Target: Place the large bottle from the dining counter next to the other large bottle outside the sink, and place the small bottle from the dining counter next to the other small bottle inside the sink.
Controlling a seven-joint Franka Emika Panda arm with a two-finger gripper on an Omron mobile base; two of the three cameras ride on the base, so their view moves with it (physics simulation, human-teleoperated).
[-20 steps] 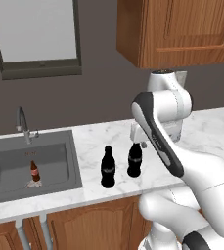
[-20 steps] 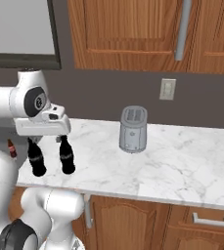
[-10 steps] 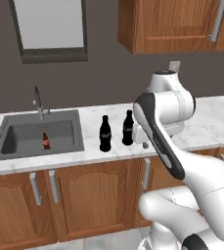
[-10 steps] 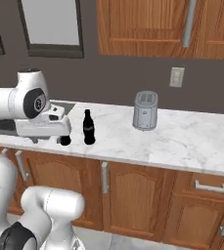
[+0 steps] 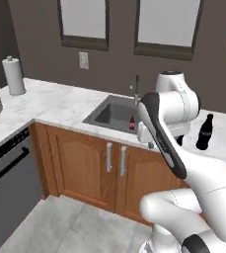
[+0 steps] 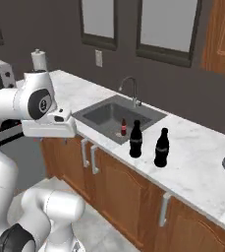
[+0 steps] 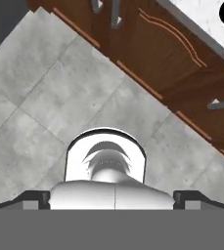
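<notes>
The gripper (image 7: 114, 199) is released: its two dark tips stand wide apart at the bottom of the hand view with nothing held between them. It points down at the grey tiled floor (image 7: 40, 102) in front of the brown cabinet doors (image 7: 174, 68). In the right base view the hand (image 6: 50, 127) hangs in front of the cabinets, left of the sink (image 6: 101, 114) and well apart from the bottles. Two large dark bottles stand upright side by side on the marble worktop (image 6: 202, 167), outside the basin to its right and near the front edge: one (image 6: 135, 140) just beside the sink's corner, the other (image 6: 161, 148) close on its right, with a small gap between them. A small bottle (image 6: 124, 127) with a red label stands upright inside the sink, toward its right end, below the curved tap (image 6: 129, 88). In the left base view the arm hides part of the worktop; one large bottle (image 5: 204, 132) shows beyond it, and the small bottle (image 5: 131, 122) shows in the basin. A paper towel roll (image 5: 14, 75) stands on the far left of the worktop.
</notes>
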